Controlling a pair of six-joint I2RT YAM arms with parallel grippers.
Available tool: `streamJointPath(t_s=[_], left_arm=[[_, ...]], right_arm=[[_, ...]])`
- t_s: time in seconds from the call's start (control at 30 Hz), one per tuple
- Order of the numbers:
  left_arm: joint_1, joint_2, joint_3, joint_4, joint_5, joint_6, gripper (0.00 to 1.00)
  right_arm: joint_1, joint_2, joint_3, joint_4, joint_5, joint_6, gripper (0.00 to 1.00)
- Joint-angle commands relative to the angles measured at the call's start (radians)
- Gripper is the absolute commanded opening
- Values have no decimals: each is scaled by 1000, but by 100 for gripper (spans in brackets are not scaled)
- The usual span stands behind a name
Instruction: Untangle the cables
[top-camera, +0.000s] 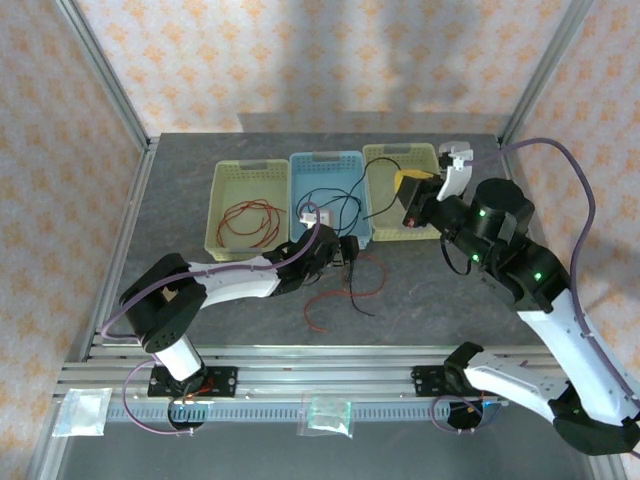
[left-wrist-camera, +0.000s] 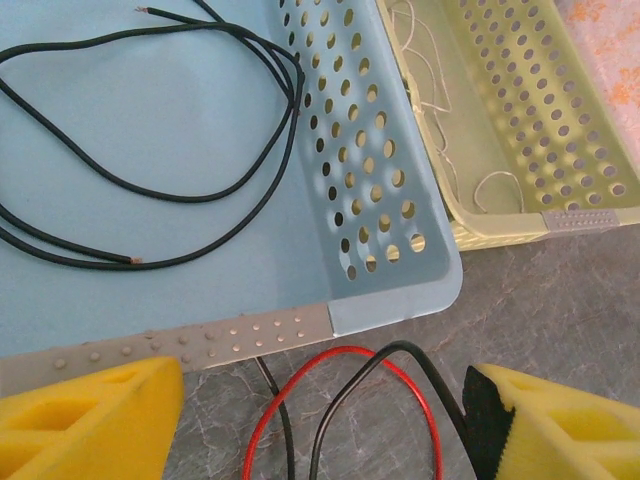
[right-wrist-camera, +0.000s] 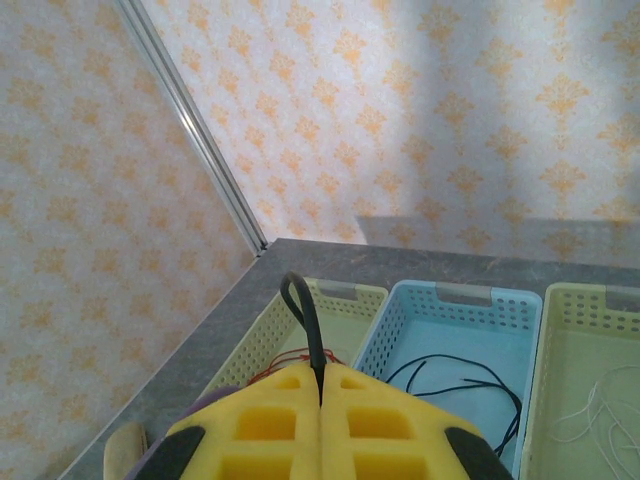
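Surface (top-camera: 420, 300): dark grey, with three perforated baskets in a row at the middle of its far part.
Pale yellow basket (top-camera: 214, 215): nearest the left edge; holds a coiled red cable (top-camera: 250, 220).
Blue basket (top-camera: 329, 158): the middle one; a black cable (left-wrist-camera: 200, 195) lies in loose loops on its floor.
Right yellow basket (top-camera: 400, 150): nearest the right edge; a thin white cable (left-wrist-camera: 440, 130) is strewn along its floor.
Loose red cable (left-wrist-camera: 345, 350): on the bare surface just in front of the blue basket's near wall, looping toward the near edge.
Loose black cable (left-wrist-camera: 400, 347): beside and crossing the loose red cable, in the same spot.
Left gripper (left-wrist-camera: 322, 410): low over the surface at the blue basket's near wall, yellow fingers spread wide, the two loose cables lying between them, not clamped.
Right gripper (right-wrist-camera: 320, 380): raised over the right yellow basket, pads pressed together on a pinched black loop (right-wrist-camera: 305, 320) that stands up from between them.
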Motion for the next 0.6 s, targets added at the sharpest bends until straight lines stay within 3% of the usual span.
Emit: streamJointPath(t_s=[0.0,0.17,0.37,0.57], left_arm=[[-5,37,-21,-10,19,-11,75],[-11,45,-20,-9,19,-11,75],[-16,43,-35,1,16,-18,75],[-19,36,-36,-1,12,-17,75]], right_arm=[[5,-22,42,32,31,-2,0],[5,-42,66,38,85,10,0],[5,-69,107,54,254,21,0],[5,-65,129,53,308,7,0]])
